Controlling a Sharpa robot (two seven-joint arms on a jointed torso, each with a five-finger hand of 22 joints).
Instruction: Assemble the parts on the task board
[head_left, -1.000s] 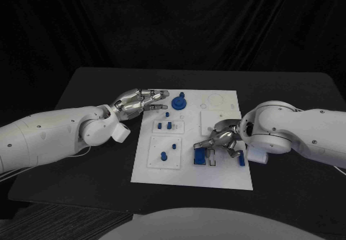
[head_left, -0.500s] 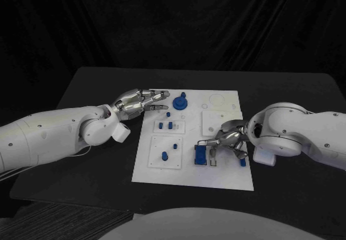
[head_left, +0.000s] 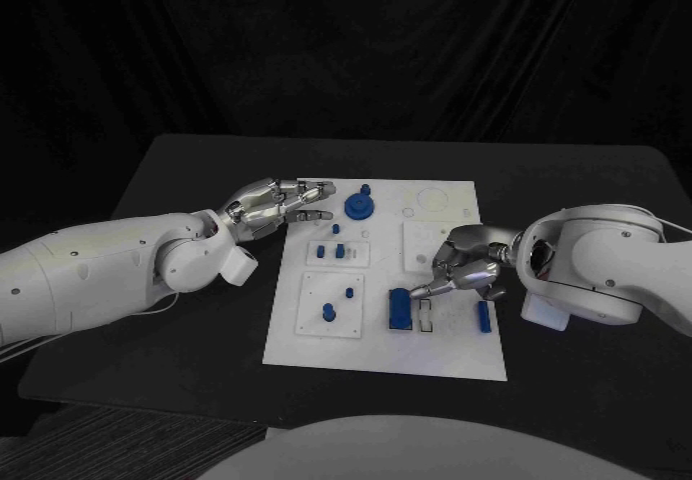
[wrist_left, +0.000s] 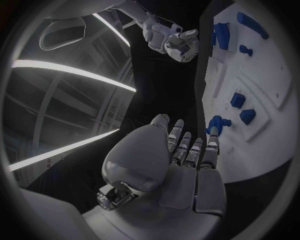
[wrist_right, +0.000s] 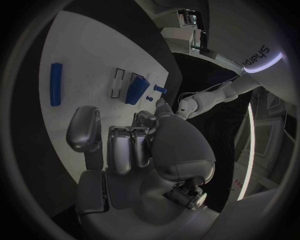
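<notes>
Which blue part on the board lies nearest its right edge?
The long blue bar, lying loose just beside the right hand. The other blue parts sit further left on the task board.

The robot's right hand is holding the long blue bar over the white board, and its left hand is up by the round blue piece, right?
Not quite. The right hand holds nothing: the long blue bar lies flat on the task board beside it, as the head view shows. The left hand is indeed by the round blue piece.
</notes>
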